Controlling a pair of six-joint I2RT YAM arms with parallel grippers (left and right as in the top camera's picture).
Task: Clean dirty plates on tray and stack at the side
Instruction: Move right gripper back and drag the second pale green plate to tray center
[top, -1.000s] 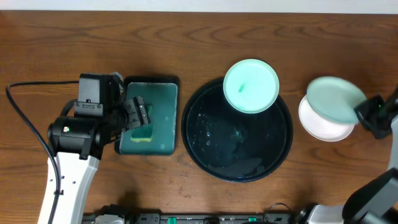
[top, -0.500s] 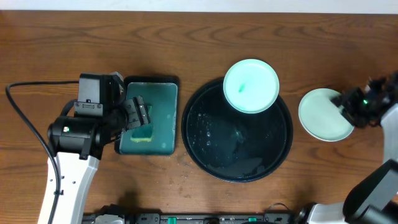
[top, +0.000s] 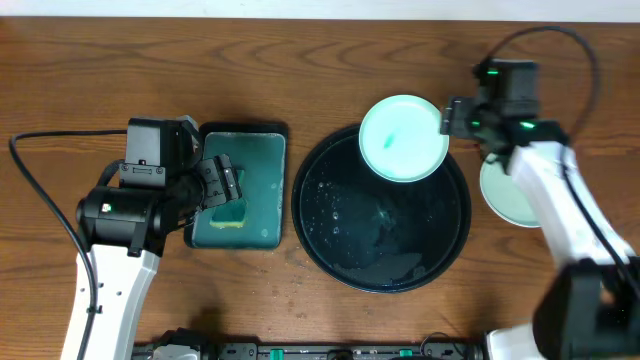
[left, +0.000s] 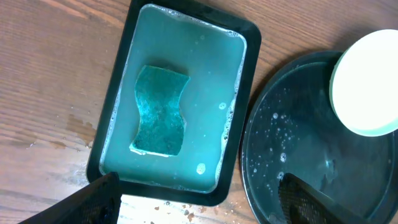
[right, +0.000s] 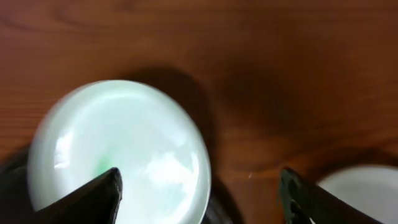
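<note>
One white plate (top: 403, 138) with a teal smear rests on the far rim of the round black tray (top: 335, 255). In the right wrist view, that plate (right: 118, 155) lies under the left finger. My right gripper (top: 449, 117) hovers at the plate's right edge, open and holding nothing (right: 199, 199). Pale teal-white plates (top: 500, 200) lie stacked on the wood right of the tray, partly hidden by my right arm. They show in the corner of the right wrist view (right: 367, 186). My left gripper (top: 225, 185) hangs open and empty (left: 199, 202) over the small tray's near end.
A rectangular black tray (left: 205, 194) with teal liquid and a teal sponge (left: 160, 111) sits left of the round tray (left: 311, 155). Water droplets dot the round tray's wet floor. Crumbs and wet marks lie on the wood near the small tray's front edge.
My right gripper let a plate go onto the stack at the right, opened, and swung left and back to the plate on the tray. The left arm has not moved.
</note>
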